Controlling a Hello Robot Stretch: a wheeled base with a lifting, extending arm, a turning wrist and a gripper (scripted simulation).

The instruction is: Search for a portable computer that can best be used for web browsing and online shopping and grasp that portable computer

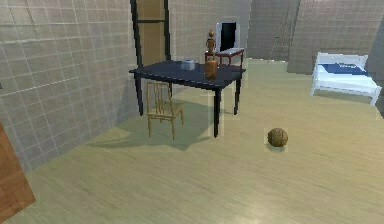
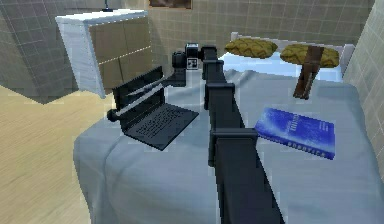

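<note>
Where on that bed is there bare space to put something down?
The bed is bare along its near edge, in front of the laptop, and again past the arm, in front of the blue book. It is crowded up by the pillows and the brown object beside them.

- The laptop [image 2: 160, 125] looks matt black, like plastic.
- The bed sheet [image 2: 130, 175] is smooth pale cloth.
- The book [image 2: 297, 132] has a glossy blue cover.
- The chair [image 1: 164, 108] is light wood; the floor [image 1: 200, 185] pale wood planks.

No text or number can be read.
</note>
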